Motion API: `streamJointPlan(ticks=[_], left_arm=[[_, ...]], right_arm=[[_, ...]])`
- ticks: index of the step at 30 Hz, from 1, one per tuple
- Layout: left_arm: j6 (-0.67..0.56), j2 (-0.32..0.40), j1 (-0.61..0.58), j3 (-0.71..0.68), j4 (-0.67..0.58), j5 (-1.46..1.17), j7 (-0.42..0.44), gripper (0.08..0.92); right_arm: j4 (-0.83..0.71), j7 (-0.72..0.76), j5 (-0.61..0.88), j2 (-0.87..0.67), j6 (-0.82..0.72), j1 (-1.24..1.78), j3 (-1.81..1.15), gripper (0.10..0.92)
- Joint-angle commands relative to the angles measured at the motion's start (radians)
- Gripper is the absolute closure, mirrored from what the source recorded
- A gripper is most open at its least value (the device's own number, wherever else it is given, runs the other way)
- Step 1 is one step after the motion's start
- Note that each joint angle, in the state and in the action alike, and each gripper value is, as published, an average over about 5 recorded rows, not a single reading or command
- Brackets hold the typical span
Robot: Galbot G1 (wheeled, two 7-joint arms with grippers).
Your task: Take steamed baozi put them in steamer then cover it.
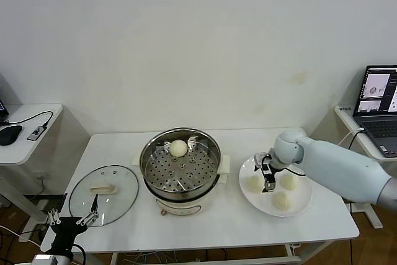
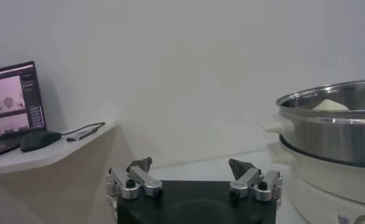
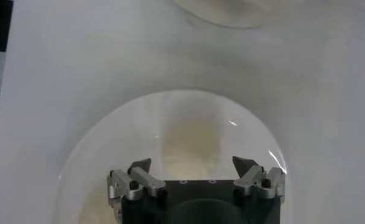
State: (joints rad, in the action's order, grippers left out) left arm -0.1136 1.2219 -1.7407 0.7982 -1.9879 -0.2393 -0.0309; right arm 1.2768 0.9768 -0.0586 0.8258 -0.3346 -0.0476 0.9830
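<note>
a white desk [image 1: 211, 224] carries everything. at its centre stands the steamer [image 1: 180, 164], a shiny steel pot with a perforated tray on a cream-white base; one steamed baozi [image 1: 178, 148] lies on the tray toward the pot's 12 o'clock edge. at the steamer's 9 o'clock the glass cover [image 1: 103, 193] lies flat on the desk, its cream bar handle [image 1: 103, 188] facing up. at the steamer's 3 o'clock sits a flat white plate [image 1: 298, 208] with three more baozi: one at the plate's 9 o'clock [image 1: 255, 184], one near 3 o'clock [image 1: 288, 181], one at 6 o'clock [image 1: 281, 200].

a side table [image 1: 28, 131] at the far left holds a mouse [image 1: 8, 134] and a cable; a laptop [image 1: 378, 113] stands on another surface at the far right. nothing lies between the plate and the steamer.

the right end effector [image 1: 268, 181] hangs over the plate, between the 9 o'clock and 3 o'clock baozi and just above the 6 o'clock one, its fingers spread apart and holding nothing; in the right wrist view the fingers [image 3: 140, 173] frame bare plate. the left end effector [image 1: 94, 206] is parked high at the cover's 6 o'clock edge, fingers wide apart and empty, with the steamer [image 2: 328, 131] just beside it in the left wrist view.
</note>
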Motion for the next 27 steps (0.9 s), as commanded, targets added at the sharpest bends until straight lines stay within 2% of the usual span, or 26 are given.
streamJointPlan(ticks=[1, 7, 18, 27], left_arm=[[-0.001, 0.0, 0.001, 0.0, 0.001, 0.0, 0.0, 0.177], [-0.001, 0.002, 0.006, 0.0, 0.005, 0.001, 0.0, 0.177], [-0.002, 0.004, 0.004, 0.001, 0.002, 0.002, -0.001, 0.177], [-0.005, 0.003, -0.002, 0.006, -0.004, 0.002, -0.001, 0.177]], right_arm=[[-0.057, -0.01, -0.04, 0.035, -0.003, 0.054, -0.039, 0.203], [-0.061, -0.003, -0.042, 0.034, -0.005, 0.055, -0.047, 0.226], [-0.054, 0.0, -0.032, 0.031, -0.003, 0.055, -0.064, 0.433], [0.038, 0.033, 0.045, -0.059, -0.016, -0.11, -0.033, 0.465]])
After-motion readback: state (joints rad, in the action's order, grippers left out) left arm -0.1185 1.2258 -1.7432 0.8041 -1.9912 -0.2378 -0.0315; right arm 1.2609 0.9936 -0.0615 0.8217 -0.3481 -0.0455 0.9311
